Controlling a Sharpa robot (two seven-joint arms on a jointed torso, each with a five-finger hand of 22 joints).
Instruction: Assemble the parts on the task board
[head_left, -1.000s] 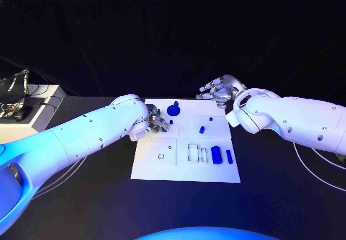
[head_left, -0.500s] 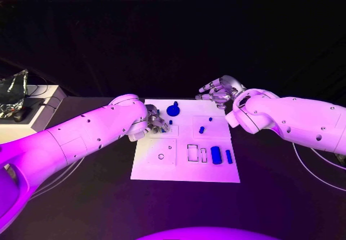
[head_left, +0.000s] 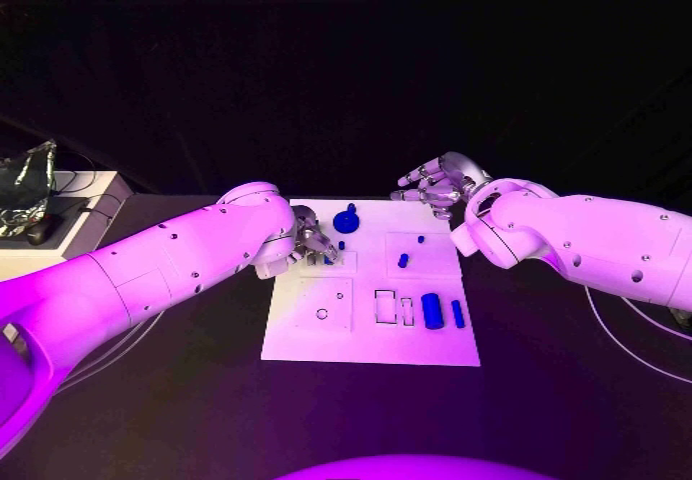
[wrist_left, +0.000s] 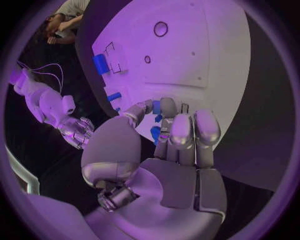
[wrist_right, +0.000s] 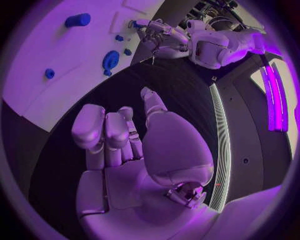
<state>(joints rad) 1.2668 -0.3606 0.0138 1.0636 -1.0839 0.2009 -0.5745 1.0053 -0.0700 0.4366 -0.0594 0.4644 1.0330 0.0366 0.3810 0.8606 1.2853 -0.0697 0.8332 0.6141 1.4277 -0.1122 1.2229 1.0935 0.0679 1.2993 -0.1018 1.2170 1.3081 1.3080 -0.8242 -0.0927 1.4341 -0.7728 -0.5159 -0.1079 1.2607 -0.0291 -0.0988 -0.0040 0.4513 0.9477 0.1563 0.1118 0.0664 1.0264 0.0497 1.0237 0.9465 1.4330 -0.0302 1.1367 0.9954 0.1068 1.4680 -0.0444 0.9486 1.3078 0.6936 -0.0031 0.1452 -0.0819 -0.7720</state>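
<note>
Left hand (head_left: 310, 243) edged up slightly over task board (head_left: 369, 340), pinching blue part (wrist_left: 155, 133) | right hand (head_left: 437, 186) hovering, fingers apart, empty

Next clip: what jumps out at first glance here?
The white task board lies mid-table with small blue parts on it, a round knob-like part near its far edge. The left hand is down on the board's far left corner; the right hand hovers beyond the far right corner, holding nothing.

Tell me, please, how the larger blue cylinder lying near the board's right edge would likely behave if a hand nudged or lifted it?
The blue cylinder lies on its side on the flat task board, so a sideways nudge would probably roll it. It looks rigid and smooth, likely light, and perhaps slippery between metal fingers. It probably would not tip or bend.
</note>
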